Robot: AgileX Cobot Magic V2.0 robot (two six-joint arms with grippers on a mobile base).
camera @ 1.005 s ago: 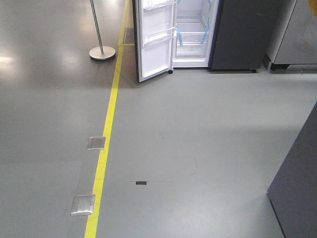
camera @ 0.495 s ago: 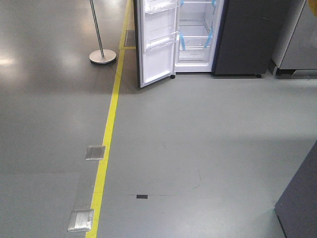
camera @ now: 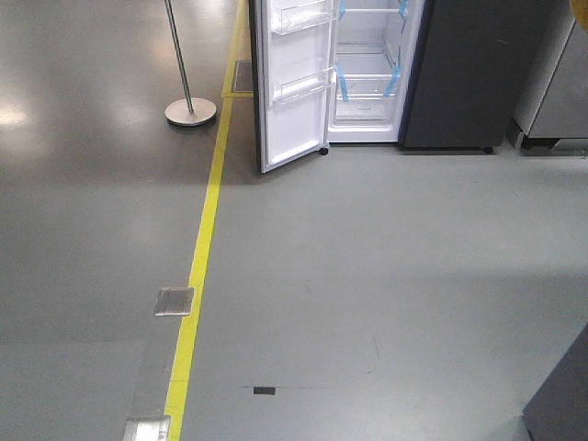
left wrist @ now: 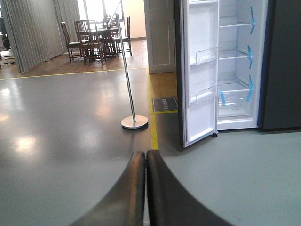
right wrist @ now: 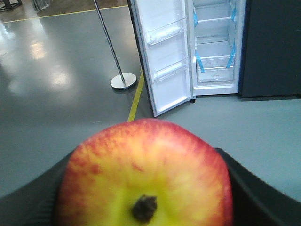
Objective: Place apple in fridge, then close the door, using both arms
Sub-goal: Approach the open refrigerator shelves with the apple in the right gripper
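Note:
The fridge stands open at the far side of the floor, with a white lining, white shelves and blue tape strips. It also shows in the left wrist view and the right wrist view. Its door is swung out to the left, white inner face with clear bins showing; it also shows in both wrist views. My right gripper is shut on the red-and-yellow apple, which fills the lower right wrist view. My left gripper is shut and empty, held above the floor. Neither gripper shows in the front view.
A metal pole on a round base stands left of the door. A yellow floor line runs toward the fridge, with metal floor plates beside it. A dark grey block sits at the near right. Chairs and a table stand far left.
The view has moved forward: the fridge sits lower and larger in the front view, the floor plates have slid down, and the dark block at the right has slid further out of view.

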